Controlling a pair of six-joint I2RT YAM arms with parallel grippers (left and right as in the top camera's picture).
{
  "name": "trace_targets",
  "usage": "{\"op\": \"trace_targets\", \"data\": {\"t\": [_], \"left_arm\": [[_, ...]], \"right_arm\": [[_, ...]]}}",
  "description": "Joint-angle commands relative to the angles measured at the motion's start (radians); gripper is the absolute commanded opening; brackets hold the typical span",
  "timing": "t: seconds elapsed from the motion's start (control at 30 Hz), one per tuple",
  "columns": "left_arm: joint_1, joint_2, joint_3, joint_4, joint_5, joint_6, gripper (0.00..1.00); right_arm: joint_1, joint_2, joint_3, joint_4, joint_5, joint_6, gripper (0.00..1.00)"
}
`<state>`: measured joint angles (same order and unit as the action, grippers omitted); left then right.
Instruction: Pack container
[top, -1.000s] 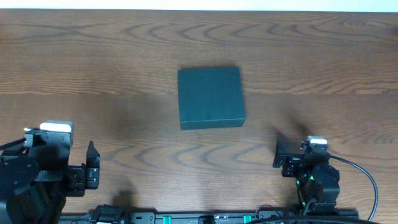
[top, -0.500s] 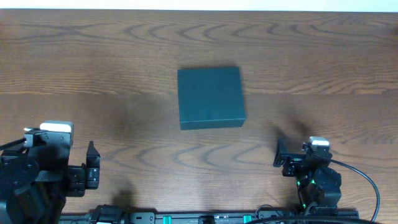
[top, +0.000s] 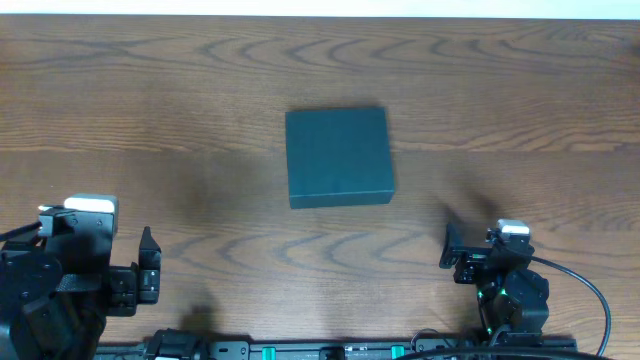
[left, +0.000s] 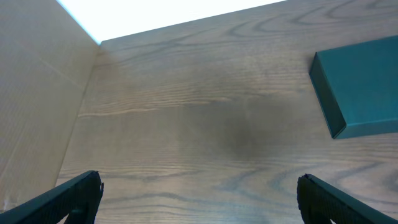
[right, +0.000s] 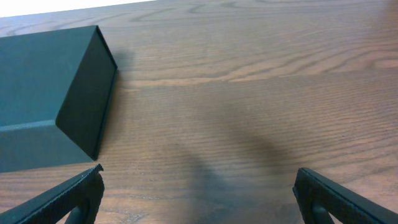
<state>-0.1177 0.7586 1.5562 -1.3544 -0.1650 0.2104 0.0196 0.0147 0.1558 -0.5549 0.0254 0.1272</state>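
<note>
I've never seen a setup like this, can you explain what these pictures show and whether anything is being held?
It's a two-armed robot at a brown wooden table. One picture looks straight down from above; the left arm and right arm sit at its bottom edge. The other two come from a camera on each wrist, so the black fingers in the lower corners belong to that arm. The left gripper and right gripper are both open, holding nothing. On the table lies a dark teal-green, square cardboard-like box, closed, apart from both grippers.

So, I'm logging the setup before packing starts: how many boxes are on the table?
1. The container sits closed near the middle of the table, partly visible in both wrist views too. No other box shows.
</note>
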Motion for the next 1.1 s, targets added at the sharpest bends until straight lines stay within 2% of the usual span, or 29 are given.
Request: {"op": "trace_targets", "data": {"t": [0.0,0.33,0.5,0.57,0.77,1.07], "left_arm": [[0.005,0.005,-0.002,0.000,-0.012,0.002,0.98],[0.005,-0.008,-0.003,0.005,-0.012,0.003,0.98],[0.008,-0.075,-0.059,0.129,0.066,-0.010,0.98],[0.018,-0.120,-0.126,0.225,0.113,-0.013,0.98],[0.069,-0.276,-0.412,0.499,0.117,-0.134,0.98],[0.143,-0.475,-0.794,0.780,0.126,-0.146,0.98]], "right_arm": [[-0.007,-0.009,-0.009,0.004,0.000,0.018,0.99],[-0.007,-0.009,-0.009,0.004,0.000,0.018,0.99],[-0.007,-0.009,-0.009,0.004,0.000,0.018,0.99],[-0.007,-0.009,-0.009,0.004,0.000,0.018,0.99],[-0.007,-0.009,-0.009,0.004,0.000,0.018,0.99],[-0.007,-0.009,-0.009,0.004,0.000,0.018,0.99]]}}
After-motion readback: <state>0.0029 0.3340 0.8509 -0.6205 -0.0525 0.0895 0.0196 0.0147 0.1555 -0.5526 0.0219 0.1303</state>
